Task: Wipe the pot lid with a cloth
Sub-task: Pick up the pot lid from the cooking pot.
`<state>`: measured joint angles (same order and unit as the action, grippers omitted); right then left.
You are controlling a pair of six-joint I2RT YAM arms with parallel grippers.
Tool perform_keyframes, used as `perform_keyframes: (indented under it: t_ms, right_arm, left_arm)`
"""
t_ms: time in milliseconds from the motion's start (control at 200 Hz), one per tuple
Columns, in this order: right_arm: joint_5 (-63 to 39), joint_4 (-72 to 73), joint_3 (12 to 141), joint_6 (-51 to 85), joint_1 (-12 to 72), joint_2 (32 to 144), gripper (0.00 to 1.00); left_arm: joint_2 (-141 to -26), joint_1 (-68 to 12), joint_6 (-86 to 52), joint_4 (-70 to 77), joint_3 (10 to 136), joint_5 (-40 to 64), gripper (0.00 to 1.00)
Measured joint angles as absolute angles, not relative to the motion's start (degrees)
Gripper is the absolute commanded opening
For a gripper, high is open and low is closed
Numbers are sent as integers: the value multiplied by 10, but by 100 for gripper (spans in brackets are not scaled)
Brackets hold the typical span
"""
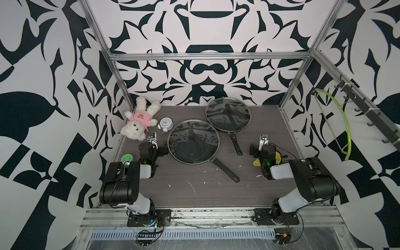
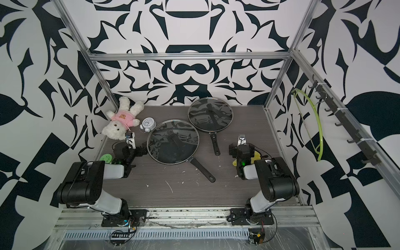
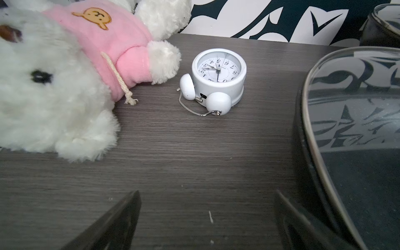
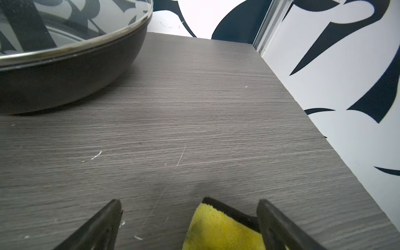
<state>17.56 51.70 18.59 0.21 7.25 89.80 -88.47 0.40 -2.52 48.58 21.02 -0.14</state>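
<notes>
Our right hand (image 4: 189,204) is spread wide, nothing pinched; the cloth (image 4: 216,227), mostly hidden, looks soft, light, floppy, so we grab a bunched fold.

Scratched grey table (image 1: 194,190) w/ clutter.
On it lay near pan (image 1: 225,171), far pan (image 1: 236,144), teddy (image 1: 138,121), alarm clock (image 1: 166,124), green disc (image 1: 127,158) & yellow cloth (image 4: 216,227).

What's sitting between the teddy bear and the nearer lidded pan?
A white alarm clock, face up, touching neither; clearest in the left wrist view.
</notes>
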Motion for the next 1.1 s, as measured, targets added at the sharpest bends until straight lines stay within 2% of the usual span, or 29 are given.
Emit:
perform_keyframes:
  t_ms: [750, 910, 1100]
  right_arm:
    - [174, 502, 186, 1, 72, 884, 100]
    - [171, 448, 185, 0, 72, 784, 100]
    - [167, 353, 186, 9, 75, 641, 100]
  left_arm:
    - [-877, 1, -19, 497, 205, -6, 99]
    - [-754, -36, -17, 446, 179, -62, 99]
    - [-601, -97, -62, 294, 239, -138, 99]
